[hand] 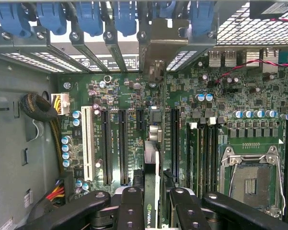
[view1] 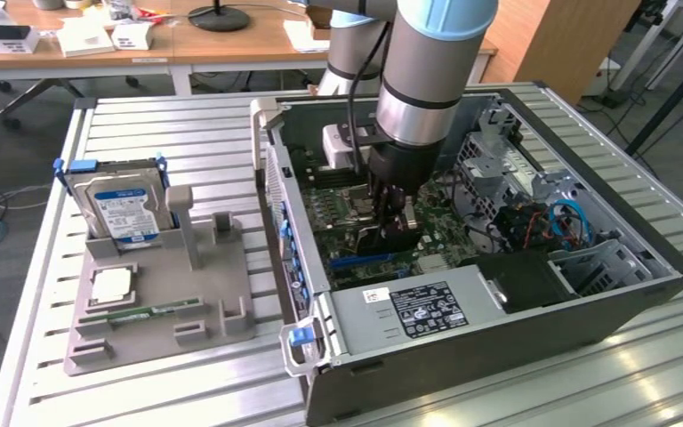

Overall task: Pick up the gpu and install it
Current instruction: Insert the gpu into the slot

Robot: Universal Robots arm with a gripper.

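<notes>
End effector (view1: 389,218): you have it clamped on the gpu (hand: 154,165).
Gpu: edge-on over the motherboard (hand: 221,110) slots inside the open case (view1: 626,294); you cannot tell whether it is seated.
Bench (view1: 140,133): hard drive (view1: 122,209) upright in the grey holder (view1: 199,294), exterior view's left.

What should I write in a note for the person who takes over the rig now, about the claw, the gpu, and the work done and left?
Claw: shut on the gpu, inside the open computer case.
Gpu: held on edge above the motherboard.
Done: the gpu is picked up and is inside the case.
Left: the install; I cannot tell whether the card sits in a slot yet.
</notes>
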